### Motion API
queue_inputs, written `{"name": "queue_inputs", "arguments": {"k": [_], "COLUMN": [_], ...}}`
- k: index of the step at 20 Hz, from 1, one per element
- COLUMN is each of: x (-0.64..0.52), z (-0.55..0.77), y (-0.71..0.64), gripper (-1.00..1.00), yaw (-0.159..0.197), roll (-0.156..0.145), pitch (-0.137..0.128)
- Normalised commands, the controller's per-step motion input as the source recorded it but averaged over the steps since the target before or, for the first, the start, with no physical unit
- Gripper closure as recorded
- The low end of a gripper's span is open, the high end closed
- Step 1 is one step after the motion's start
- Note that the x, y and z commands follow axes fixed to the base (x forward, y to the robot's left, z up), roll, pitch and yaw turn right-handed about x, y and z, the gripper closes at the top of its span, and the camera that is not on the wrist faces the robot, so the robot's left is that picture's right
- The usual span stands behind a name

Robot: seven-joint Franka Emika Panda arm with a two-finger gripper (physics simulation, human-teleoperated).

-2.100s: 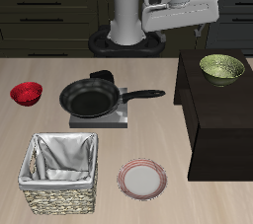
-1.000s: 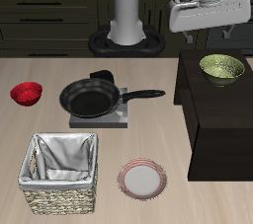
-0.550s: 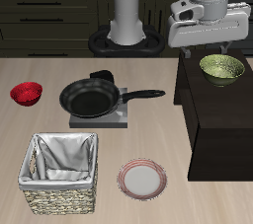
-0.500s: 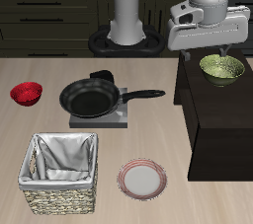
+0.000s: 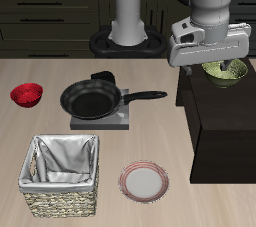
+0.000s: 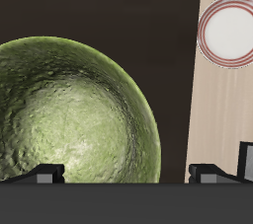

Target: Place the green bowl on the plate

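Exterior view shows the gripper [image 5: 211, 68] low over the green bowl [image 5: 226, 72], which sits on a dark raised cabinet [image 5: 215, 121] directly beneath the hand and is partly hidden by it. The wrist view fills with the green bowl [image 6: 71, 112], its pale speckled inside facing up, and the two fingertips [image 6: 44, 176] stand spread apart with nothing between them, one over the bowl and the other past its rim, so the hand is released and holds nothing. The step in hand looks like the reach for the grasp: the jaws appear to straddle the bowl's rim, but whether they are low enough to pinch it is not clear.

The next move probably calls for a little more descent, then a close on the rim wall, then a lift clear of the cabinet. The plate [image 5: 145, 181] lies well away from the hand, down on the table [image 5: 60, 71] toward its front edge, beside a woven basket [image 5: 62, 178]; it also shows in the wrist view [image 6: 228, 32]. The carry must drop from the cabinet's height to the table, passing clear of the frying pan [image 5: 95, 100].
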Motion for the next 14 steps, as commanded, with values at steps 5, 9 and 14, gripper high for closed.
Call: {"name": "queue_inputs", "arguments": {"k": [5, 9, 14], "x": [-0.12, -0.11, -0.05], "z": [-0.14, 0.03, 0.15], "y": [0.03, -0.06, -0.14], "gripper": [1.00, 1.00, 1.00], "yaw": [0.014, -0.003, 0.006], "roll": [0.050, 0.021, -0.001], "pitch": [0.003, -0.012, -0.030]}}
